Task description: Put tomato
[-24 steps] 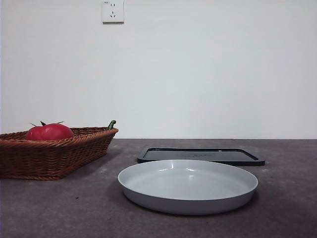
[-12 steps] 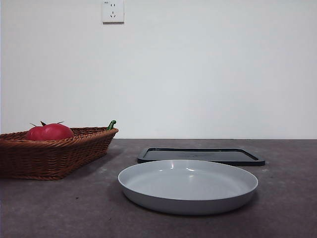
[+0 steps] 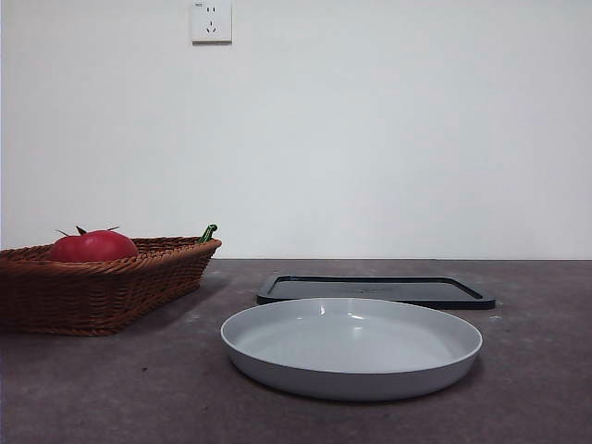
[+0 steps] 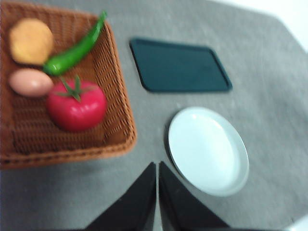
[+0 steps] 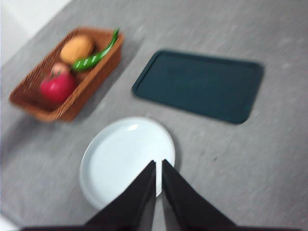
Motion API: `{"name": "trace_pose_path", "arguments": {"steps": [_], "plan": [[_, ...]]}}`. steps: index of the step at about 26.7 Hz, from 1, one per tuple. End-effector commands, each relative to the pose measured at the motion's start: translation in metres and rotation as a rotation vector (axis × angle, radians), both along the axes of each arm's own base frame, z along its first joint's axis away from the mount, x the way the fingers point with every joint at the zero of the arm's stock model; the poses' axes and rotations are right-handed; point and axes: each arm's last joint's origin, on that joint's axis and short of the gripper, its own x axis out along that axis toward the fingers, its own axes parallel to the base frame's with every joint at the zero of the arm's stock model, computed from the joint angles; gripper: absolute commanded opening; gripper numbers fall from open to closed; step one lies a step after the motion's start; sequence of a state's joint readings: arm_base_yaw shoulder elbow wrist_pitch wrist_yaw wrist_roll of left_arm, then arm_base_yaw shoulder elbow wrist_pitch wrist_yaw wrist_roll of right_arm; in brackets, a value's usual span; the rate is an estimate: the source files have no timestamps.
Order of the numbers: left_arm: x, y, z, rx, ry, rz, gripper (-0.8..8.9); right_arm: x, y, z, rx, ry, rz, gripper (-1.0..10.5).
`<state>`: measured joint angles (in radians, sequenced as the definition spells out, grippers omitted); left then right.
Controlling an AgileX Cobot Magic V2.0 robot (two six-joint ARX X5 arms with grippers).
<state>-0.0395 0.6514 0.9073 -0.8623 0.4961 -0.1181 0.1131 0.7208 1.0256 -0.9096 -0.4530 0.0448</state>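
We see our left pincer (image 4: 157, 168) held high above the bench (image 4: 269, 72), its two black jaws pressed together with only a thin seam between them and nothing in their grip. Our right pincer (image 5: 158, 168) is likewise up in the air with its jaws together on nothing, poised just short of the white plate (image 5: 127, 161).

Below the left pincer, the plate lies just beside the wicker basket (image 4: 118, 96), and the dark rectangular tray (image 4: 180, 67) lies flat just past the plate. The tomato (image 4: 76, 106) rests inside the basket, calyx up, at the end nearest the plate. Close beside it we find a pale egg-shaped item (image 4: 30, 83), with a green chili pepper (image 4: 77, 50) lying slantwise across the basket and an orange-yellow rounded fruit (image 4: 31, 41) on the chili's far side.

In the front view no arm appears; the tomato's top shows above the basket rim, and a wall socket (image 3: 210, 20) sits high on the white wall.
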Motion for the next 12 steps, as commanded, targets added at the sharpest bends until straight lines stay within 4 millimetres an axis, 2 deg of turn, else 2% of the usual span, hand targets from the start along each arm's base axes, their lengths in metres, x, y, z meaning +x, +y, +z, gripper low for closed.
{"name": "trace_pose_path", "arguments": {"steps": [1,5,10,12], "plan": [[0.000,-0.003,0.011,0.040,-0.003,-0.055,0.10,0.001,0.005,0.007,-0.038,0.004,0.075,0.1],[0.000,-0.005,0.015,0.073,0.049,-0.103,0.10,0.003,0.016,0.005,-0.066,0.052,0.172,0.1],[0.000,-0.005,0.015,0.074,0.049,-0.104,0.19,0.003,0.020,0.004,-0.072,0.063,0.204,0.1],[0.000,-0.005,0.015,0.074,0.050,-0.103,1.27,0.003,0.020,0.004,-0.073,0.064,0.202,0.1]]}}
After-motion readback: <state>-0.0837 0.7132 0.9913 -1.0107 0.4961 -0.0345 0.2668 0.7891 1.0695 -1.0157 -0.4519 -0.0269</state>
